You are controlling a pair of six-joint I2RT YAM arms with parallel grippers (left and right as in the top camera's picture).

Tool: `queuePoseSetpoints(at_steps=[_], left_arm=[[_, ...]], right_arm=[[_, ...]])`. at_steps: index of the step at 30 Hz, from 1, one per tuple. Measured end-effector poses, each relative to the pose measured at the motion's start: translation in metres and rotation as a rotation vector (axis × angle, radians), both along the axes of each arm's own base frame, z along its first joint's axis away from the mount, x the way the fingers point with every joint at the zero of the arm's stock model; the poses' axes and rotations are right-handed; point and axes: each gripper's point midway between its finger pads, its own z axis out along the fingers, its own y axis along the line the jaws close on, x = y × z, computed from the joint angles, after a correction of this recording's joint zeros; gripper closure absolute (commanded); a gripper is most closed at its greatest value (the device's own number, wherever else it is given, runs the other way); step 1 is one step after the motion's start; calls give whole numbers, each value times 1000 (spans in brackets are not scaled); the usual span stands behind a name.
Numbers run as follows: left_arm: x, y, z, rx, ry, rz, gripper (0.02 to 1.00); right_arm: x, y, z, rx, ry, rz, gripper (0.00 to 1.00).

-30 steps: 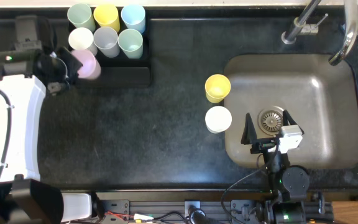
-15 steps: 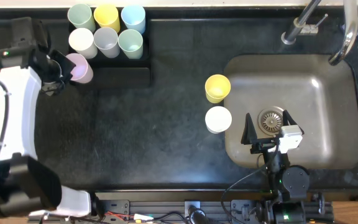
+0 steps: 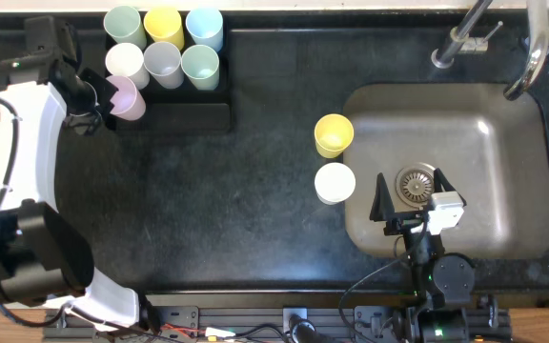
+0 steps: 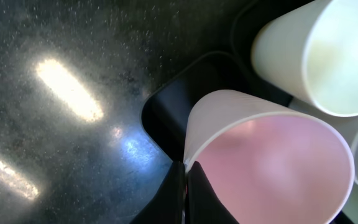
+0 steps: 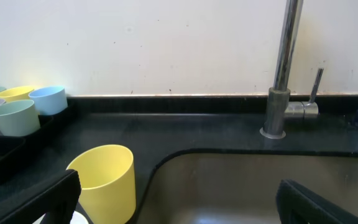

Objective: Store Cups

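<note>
One pink cup (image 4: pixel 272 162) clamped by its rim in left pincer (image 4: pixel 185 183), tilted, over the tray's (image 3: pixel 193 116) empty corner slot beside racked cups (image 3: pixel 164 59); yellow cup (image 3: pixel 333 133) and white cup (image 3: pixel 334 182) sit on table (image 3: pixel 236 210) nearer right pincer (image 3: pixel 411 195), jaws spread.

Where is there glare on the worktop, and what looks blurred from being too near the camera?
Left wrist view: bright streaks of glare on the dark worktop; the pink cup and the left claw gripping its rim look soft. Right wrist view: the right claw is blurred, the yellow cup sharper.
</note>
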Motion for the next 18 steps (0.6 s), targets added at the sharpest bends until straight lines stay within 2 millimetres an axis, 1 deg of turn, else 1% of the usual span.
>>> queuePoseSetpoints(at_steps=[9, 13, 18], left_arm=[[-6, 0, -20, -18, 72, 5, 982], [-7, 7, -23, -22, 81, 20, 982], [-8, 8, -24, -25, 81, 24, 982]], right_arm=[[0, 0, 0, 0, 0, 0, 3], [0, 0, 0, 0, 0, 0, 5], [0, 0, 0, 0, 0, 0, 3]])
